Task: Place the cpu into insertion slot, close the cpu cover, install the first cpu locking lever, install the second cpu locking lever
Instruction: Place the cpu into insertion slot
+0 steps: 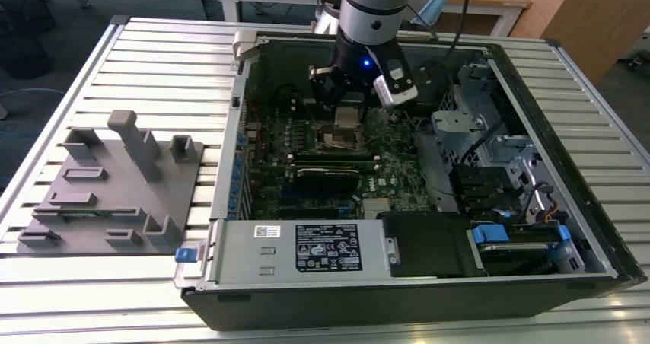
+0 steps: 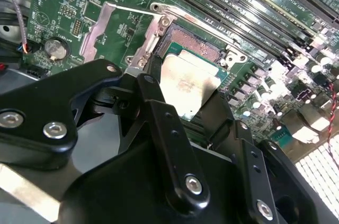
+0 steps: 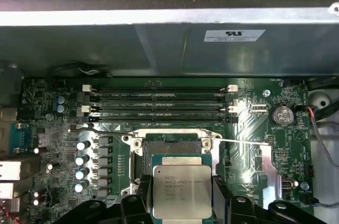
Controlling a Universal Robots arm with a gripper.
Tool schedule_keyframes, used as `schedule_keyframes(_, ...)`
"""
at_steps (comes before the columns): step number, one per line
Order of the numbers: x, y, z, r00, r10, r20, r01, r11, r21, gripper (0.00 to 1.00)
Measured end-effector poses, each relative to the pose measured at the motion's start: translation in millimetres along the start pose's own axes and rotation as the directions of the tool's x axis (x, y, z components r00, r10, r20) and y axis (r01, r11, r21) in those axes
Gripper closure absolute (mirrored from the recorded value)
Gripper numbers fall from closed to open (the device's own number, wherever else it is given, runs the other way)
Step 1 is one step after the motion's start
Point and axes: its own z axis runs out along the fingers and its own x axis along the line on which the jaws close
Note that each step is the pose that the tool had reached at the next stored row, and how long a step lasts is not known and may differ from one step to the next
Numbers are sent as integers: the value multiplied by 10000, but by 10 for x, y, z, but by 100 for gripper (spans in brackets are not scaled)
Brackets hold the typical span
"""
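In the exterior view, the gripper (image 1: 348, 109) is seen lowered into the open case (image 1: 427, 294), and the cpu (image 1: 348, 118) is held in it just above the slot (image 1: 340, 140). In the second wrist view, the cpu (image 2: 188, 89) is clamped on two opposite edges by the black fingers (image 2: 153, 83) of the gripper (image 2: 185, 96), which is closed only as far as the chip's width. The slot (image 2: 197, 48) is seen uncovered just behind the cpu, and the cover (image 2: 114, 23) is swung open beside the slot. In the first wrist view, the cpu (image 3: 181, 187) is held in the gripper (image 3: 181, 203) over the near part of the slot (image 3: 172, 144). The memory slots (image 3: 159, 102) are seen just beyond the slot.
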Motion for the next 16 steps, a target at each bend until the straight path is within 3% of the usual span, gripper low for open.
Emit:
schedule_keyframes(9, 10, -8, 82, 10000, -63, 15, 63, 10000, -8, 46)
schedule_keyframes(16, 10, -8, 90, 10000, -76, 17, 76, 10000, -10, 46)
